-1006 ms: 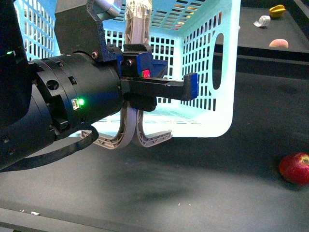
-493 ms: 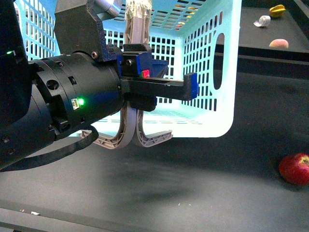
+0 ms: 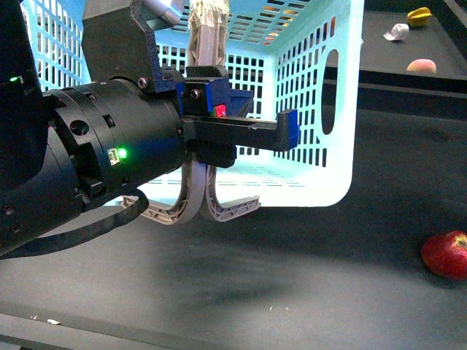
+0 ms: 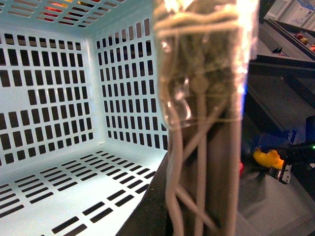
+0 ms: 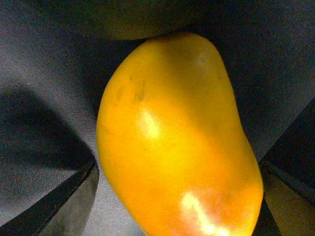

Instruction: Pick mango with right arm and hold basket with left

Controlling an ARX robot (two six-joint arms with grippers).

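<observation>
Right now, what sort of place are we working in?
Probably a robot test bench set up for grocery picking: a dark table, a turquoise shopping basket, and loose fruit such as an apple and a mango.

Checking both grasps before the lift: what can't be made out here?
Left fingers gripping the basket handle: front view, the arm hides it; left wrist view, blurred handle fills it.
Right fingers beside the mango: right wrist view, mostly cut off by the edge.
</observation>
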